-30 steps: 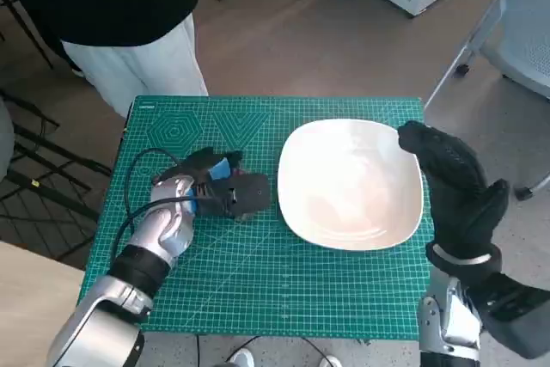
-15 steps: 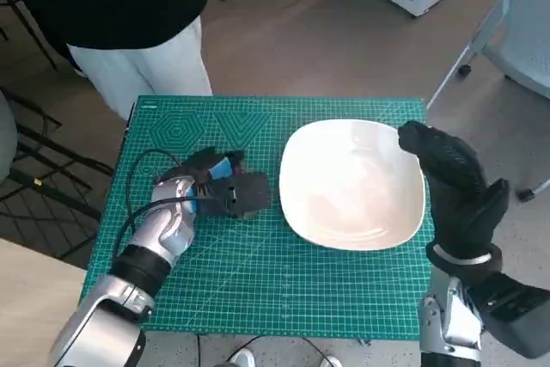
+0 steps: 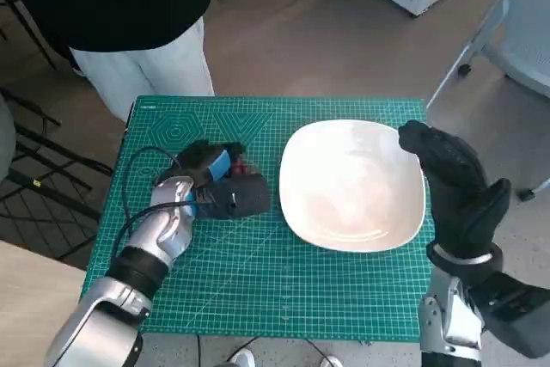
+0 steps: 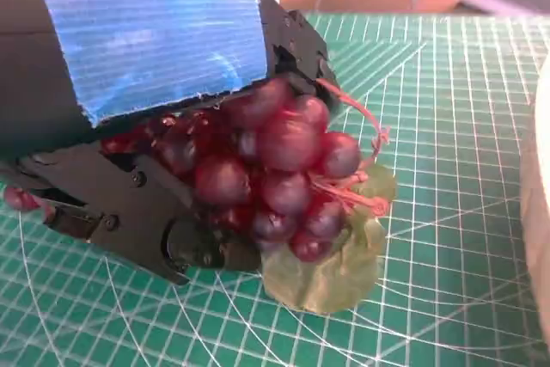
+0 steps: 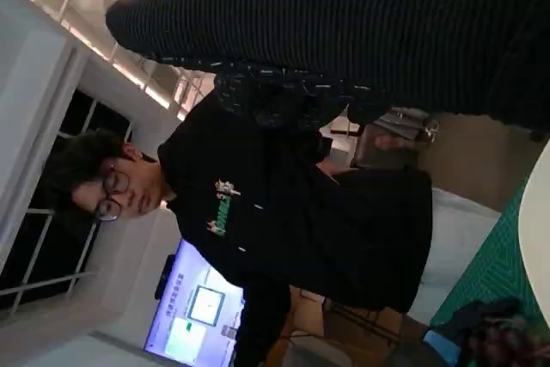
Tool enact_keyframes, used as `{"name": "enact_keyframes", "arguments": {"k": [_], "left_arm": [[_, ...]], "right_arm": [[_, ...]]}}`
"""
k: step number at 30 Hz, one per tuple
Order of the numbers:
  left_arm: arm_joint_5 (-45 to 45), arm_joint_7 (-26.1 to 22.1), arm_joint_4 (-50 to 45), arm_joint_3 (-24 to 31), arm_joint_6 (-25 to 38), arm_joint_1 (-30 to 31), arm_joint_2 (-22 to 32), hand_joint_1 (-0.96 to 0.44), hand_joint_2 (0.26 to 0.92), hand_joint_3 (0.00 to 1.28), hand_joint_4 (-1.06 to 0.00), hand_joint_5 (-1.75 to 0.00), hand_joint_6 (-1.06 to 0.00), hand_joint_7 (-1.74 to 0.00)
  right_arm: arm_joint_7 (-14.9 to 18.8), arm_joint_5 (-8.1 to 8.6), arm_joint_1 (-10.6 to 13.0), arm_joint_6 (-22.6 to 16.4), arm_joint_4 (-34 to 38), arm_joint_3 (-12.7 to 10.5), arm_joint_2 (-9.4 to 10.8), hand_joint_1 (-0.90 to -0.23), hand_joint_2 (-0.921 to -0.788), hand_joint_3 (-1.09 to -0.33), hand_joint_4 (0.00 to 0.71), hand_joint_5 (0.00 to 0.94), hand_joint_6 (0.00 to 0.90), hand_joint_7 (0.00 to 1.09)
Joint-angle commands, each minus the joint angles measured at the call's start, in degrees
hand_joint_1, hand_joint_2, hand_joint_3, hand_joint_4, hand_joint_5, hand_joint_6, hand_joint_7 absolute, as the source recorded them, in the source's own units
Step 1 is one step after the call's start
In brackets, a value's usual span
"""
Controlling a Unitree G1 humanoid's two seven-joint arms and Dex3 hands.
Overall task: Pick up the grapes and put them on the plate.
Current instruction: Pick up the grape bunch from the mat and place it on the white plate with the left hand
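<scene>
A bunch of dark red grapes (image 4: 275, 174) with green leaves sits in my left hand (image 4: 163, 135), whose black fingers grip it from both sides, just above the green mat. In the head view the left hand (image 3: 219, 186) covers the grapes, with only a bit of red (image 3: 238, 169) showing, a little left of the white plate (image 3: 352, 185). My right hand (image 3: 455, 182) in its black glove hovers with fingers spread at the plate's right rim and holds nothing. The plate is bare.
A green cutting mat (image 3: 258, 264) covers the small table. A person in a black top and white trousers (image 3: 137, 49) stands at the table's far left corner. A black cable (image 3: 137, 178) loops beside my left wrist. Chair legs (image 3: 481, 49) stand at the right.
My left hand has shifted slightly and turned, with the grapes in its grip, so more blue tape shows. The right hand has stayed still.
</scene>
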Motion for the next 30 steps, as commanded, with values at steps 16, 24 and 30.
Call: {"name": "enact_keyframes", "arguments": {"k": [16, 24, 30], "left_arm": [[0.53, -1.34, 1.08, -0.98, -0.37, -0.01, 0.53, 0.0, 0.897, 0.23, -0.5, -1.54, -0.59, -1.04], [0.41, -1.15, 1.33, -0.85, -0.46, -0.12, 0.43, 0.0, 0.917, 0.18, -0.52, -1.51, -0.59, -1.05], [0.23, -0.82, 2.14, -0.7, -0.71, -0.38, 0.34, 0.0, 0.92, 0.18, -0.52, -1.5, -0.59, -1.05]], "right_arm": [[0.28, -0.05, 0.01, -0.02, 1.28, -0.49, -0.31, -0.436, -0.921, -0.552, 0.343, 0.0, 0.158, 0.32], [0.25, -0.22, -0.24, -0.26, 1.41, -0.55, -0.26, -0.438, -0.921, -0.552, 0.339, 0.0, 0.155, 0.33], [0.3, -0.23, -0.47, -0.47, 1.71, -0.55, -0.21, -0.441, -0.921, -0.552, 0.333, 0.0, 0.15, 0.33]]}}
